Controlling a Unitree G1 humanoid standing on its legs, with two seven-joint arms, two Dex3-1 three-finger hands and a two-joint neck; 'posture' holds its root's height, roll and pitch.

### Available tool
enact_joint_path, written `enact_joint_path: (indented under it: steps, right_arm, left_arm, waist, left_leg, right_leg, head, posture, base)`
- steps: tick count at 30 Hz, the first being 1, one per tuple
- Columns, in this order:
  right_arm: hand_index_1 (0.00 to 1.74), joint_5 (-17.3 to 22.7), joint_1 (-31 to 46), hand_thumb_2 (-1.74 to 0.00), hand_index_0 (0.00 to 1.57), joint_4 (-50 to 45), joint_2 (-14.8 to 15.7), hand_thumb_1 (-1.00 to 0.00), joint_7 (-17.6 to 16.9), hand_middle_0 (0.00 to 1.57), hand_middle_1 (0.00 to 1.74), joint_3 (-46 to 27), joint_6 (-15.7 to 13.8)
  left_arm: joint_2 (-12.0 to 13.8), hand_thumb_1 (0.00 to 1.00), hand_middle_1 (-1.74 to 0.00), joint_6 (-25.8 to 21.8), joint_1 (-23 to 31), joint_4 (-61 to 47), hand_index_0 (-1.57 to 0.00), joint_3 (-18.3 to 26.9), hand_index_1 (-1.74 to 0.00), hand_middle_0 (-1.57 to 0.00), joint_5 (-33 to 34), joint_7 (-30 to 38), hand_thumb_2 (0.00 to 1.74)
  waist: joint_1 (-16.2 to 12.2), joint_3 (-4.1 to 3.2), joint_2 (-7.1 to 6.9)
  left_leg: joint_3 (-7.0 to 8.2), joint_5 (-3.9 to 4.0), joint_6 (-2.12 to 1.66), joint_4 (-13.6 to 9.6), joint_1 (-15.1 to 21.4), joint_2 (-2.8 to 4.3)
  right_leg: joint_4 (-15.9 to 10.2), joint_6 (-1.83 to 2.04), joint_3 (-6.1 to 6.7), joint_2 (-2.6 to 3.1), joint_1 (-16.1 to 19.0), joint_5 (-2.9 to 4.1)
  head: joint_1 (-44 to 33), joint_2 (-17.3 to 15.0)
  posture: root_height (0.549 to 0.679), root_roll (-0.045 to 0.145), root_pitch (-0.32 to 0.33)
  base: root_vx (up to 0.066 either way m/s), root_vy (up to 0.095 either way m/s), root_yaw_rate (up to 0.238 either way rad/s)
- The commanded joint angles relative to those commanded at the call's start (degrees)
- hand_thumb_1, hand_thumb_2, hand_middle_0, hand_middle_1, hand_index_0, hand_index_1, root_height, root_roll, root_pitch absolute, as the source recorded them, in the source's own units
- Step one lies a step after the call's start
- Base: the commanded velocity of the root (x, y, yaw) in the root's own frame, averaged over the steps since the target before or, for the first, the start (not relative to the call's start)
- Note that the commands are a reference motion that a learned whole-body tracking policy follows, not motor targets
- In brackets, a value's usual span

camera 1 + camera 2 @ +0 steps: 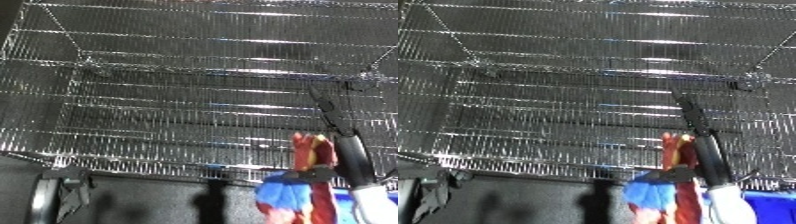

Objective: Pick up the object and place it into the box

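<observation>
The right robot hand (342,145), fingers curled round a red, yellow and blue toy (306,172), holds it at the near rim of a wire bin (178,100), whose mesh floor and walls stretch ahead and to the left of the fingers. The toy hangs just beside and below the black fingers, red showing below its blue part, over the bin's front edge. Far to the left, the left robot hand (75,197) rests low over the dark counter (160,200), fingers relaxed, holding nothing.

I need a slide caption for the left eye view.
Right hand holds a red-and-blue toy over the wire bin.
</observation>
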Motion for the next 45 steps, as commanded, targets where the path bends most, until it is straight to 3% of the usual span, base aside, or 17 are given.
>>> enact_joint_path:
  steps: [13,26,33,38,45]
  right_arm:
    - [0.0,-9.3,-5.25,0.0,0.0,-2.35,-7.62,0.0,0.24,0.0,0.0,1.26,1.22]
    - [0.0,-13.03,-12.4,0.0,0.0,-1.07,-15.2,0.0,2.61,0.0,0.0,5.4,1.95]
    - [0.0,-13.49,-19.63,0.0,0.0,1.87,-19.91,0.0,3.85,0.0,0.0,10.82,2.43]
    - [0.0,-13.53,-31.18,0.0,0.0,10.2,-24.91,0.0,4.1,0.0,0.0,19.54,2.93]
    - [0.0,-13.2,-42.63,0.0,0.0,20.12,-26.31,0.0,4.81,0.0,0.0,28.9,3.22]
  left_arm:
    - [1.82,1.0,-1.74,-1.02,-2.32,-2.25,-1.57,1.11,-1.74,-1.57,4.43,2.24,1.74]
    - [1.99,1.0,-1.74,-1.36,0.55,-1.55,-1.57,0.54,-1.74,-1.57,2.6,0.59,1.74]
    - [3.33,1.0,-1.74,-1.95,1.64,-1.43,-1.57,-0.33,-1.74,-1.57,1.41,0.05,1.74]
    - [5.54,1.0,-1.74,-3.01,2.95,-2.15,-1.57,-2.23,-1.74,-1.57,-0.32,-0.2,1.74]
    - [7.19,1.0,-1.74,-4.15,4.28,-3.14,-1.57,-3.25,-1.74,-1.57,-1.61,-0.28,1.74]
  waist:
    - [0.09,0.1,-0.19]
    - [1.18,0.32,-0.37]
    - [2.7,0.57,-0.24]
    - [5.59,0.68,0.06]
    - [7.75,1.17,0.53]
  left_leg:
    - [0.48,-0.52,0.11,0.73,-0.21,-0.04]
    - [0.44,-0.7,0.06,0.92,-0.17,-0.09]
    - [0.09,-0.42,-0.1,1.11,-0.92,-0.19]
    - [-0.49,0.0,-0.21,1.27,-2.3,-0.53]
    - [-0.95,0.22,-0.24,1.72,-4.13,-1.0]
  right_leg:
    - [0.28,0.21,1.01,-0.12,-1.03,0.24]
    - [0.17,0.2,1.32,-0.15,-1.13,0.36]
    - [0.17,0.21,1.08,-0.28,-1.56,0.66]
    - [-0.09,0.32,0.84,-0.41,-2.55,1.41]
    - [-0.4,0.41,0.66,-0.6,-4.02,2.15]
  head:
    - [1.7,-1.36]
    - [3.5,-1.33]
    - [6.18,2.54]
    - [10.22,6.28]
    - [15.14,10.5]
  posture:
    - [0.644,0.05,-0.089]
    - [0.644,0.048,-0.087]
    - [0.644,0.047,-0.081]
    - [0.645,0.045,-0.068]
    - [0.645,0.041,-0.047]
  base:
    - [0.015,0.011,-0.027]
    - [0.018,0.003,0.001]
    - [0.016,-0.004,0.035]
    - [0.017,-0.004,0.044]
    - [0.018,0.007,0.023]
